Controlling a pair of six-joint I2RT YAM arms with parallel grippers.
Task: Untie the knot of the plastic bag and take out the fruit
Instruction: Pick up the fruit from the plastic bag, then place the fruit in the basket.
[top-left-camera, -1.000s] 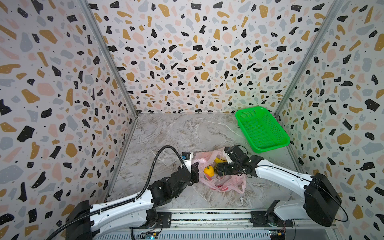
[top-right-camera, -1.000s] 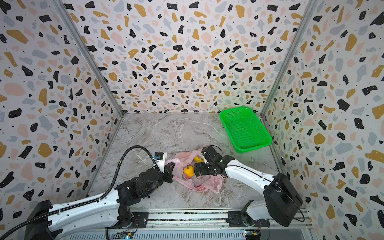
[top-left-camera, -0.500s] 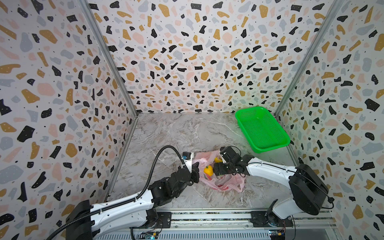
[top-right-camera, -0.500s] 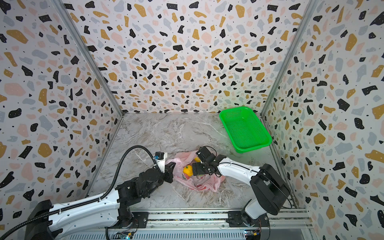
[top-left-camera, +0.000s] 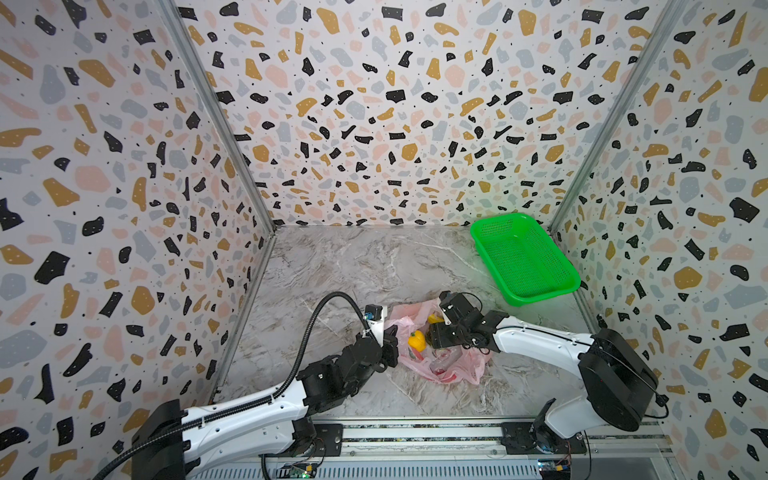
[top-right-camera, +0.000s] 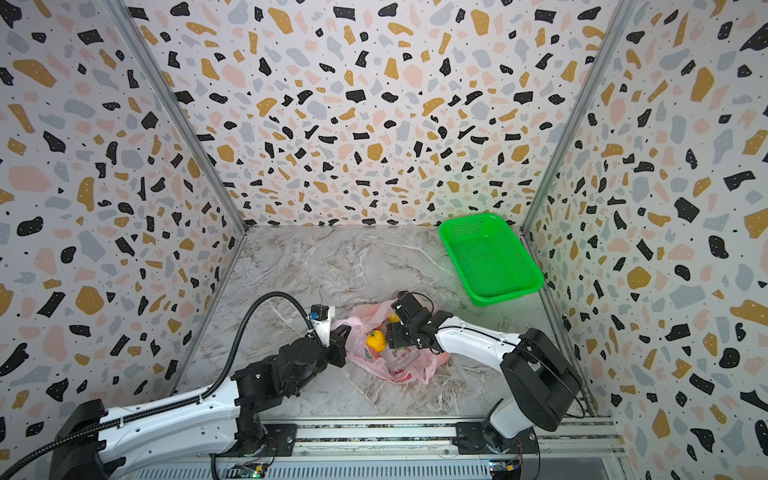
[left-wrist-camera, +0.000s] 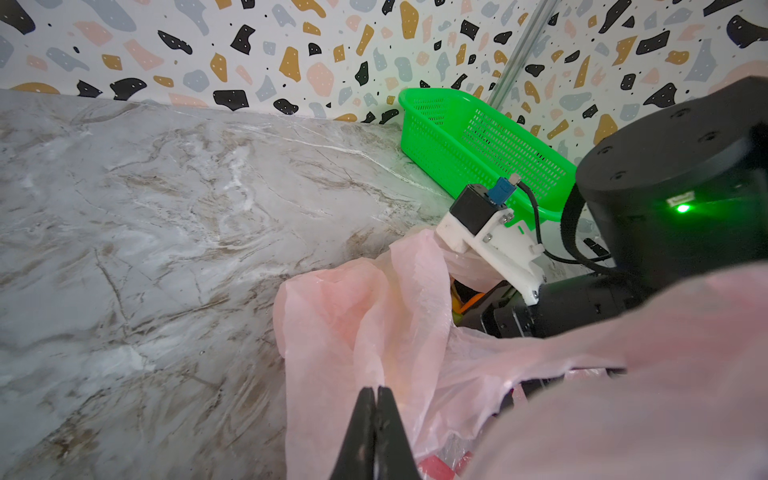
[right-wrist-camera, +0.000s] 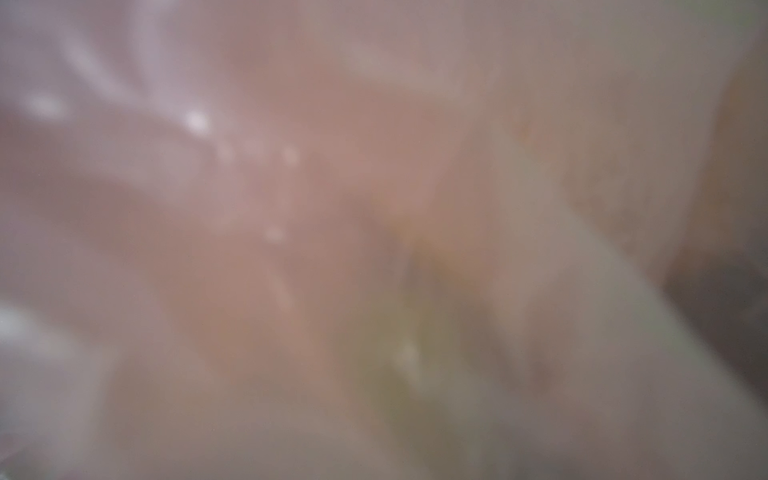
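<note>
Two tools: left tool (left-wrist-camera: 376, 409) pinches the plastic bag (left-wrist-camera: 357, 316) (red print unreadable); right tool's (top-left-camera: 432, 334) state unclear.

right end effector (top-left-camera: 432, 334) deeper in bag (top-left-camera: 453, 368)

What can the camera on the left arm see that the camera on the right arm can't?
Only the left wrist view shows the green basket, the marble table and the left gripper shut on an edge of the plastic bag. Only the right wrist view shows a blurry yellowish patch through plastic, too blurred to name. Both show pink bag plastic.
</note>
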